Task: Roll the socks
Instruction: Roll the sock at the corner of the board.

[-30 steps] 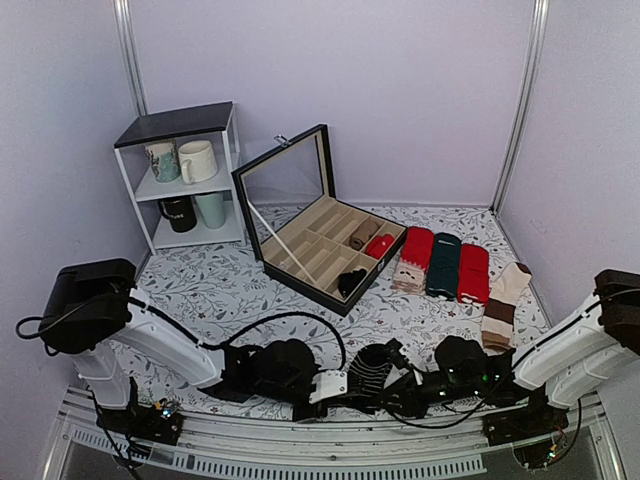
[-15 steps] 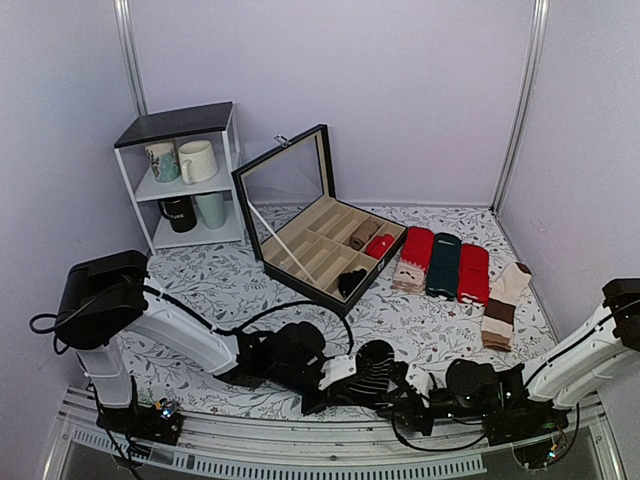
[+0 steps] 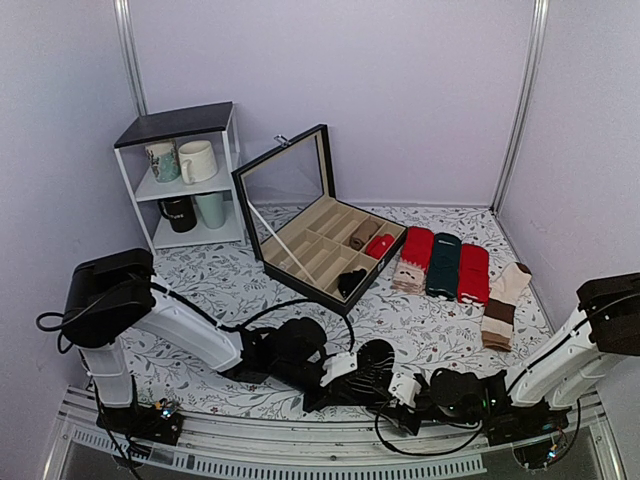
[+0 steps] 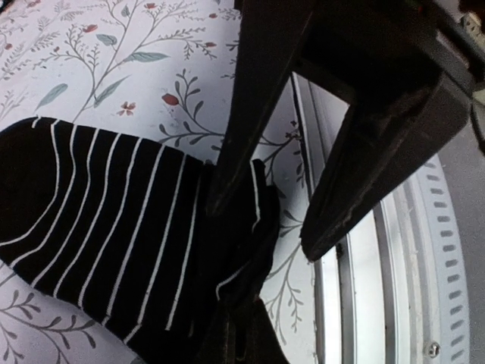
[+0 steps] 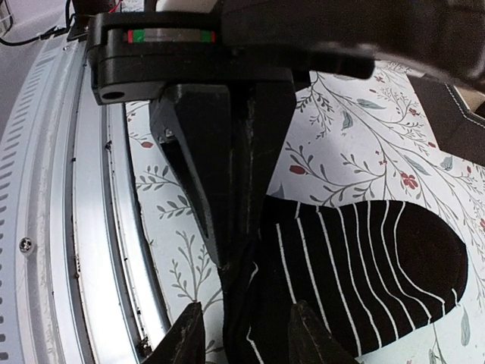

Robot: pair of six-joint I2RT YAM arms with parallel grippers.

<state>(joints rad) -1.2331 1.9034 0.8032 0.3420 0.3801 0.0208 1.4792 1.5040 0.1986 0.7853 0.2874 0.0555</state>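
Black with thin white stripes, the sock [image 3: 373, 360] lies on the floral table [image 3: 210, 290] close to the near edge, on the near side of the box [image 3: 300, 283]. Both grippers meet at one end of it.

Left gripper [image 4: 265, 226]: fingers shut. The folded edge of the sock is pinched between them. Both fingers press on the sock. The rest of the sock spreads flat on the table, away from the jaws.

Right gripper [image 5: 246, 315]: fingers apart, set astride the same edge of the sock, tips low at the table. It faces the left gripper at close range, beside the rail [image 5: 91, 227] at the near edge.

Box: lid up, mid-table. Rolled socks [image 3: 379, 245], one brown, one red and one black, lie in separate compartments on its right side.

Right of the box: three flat socks [image 3: 443, 262] in a row, red, dark green, red, side by side. A brown-and-cream sock [image 3: 503, 297] lies to their right, apart from them.

Far left: shelf [image 3: 180, 125] holding four mugs [image 3: 197, 160].
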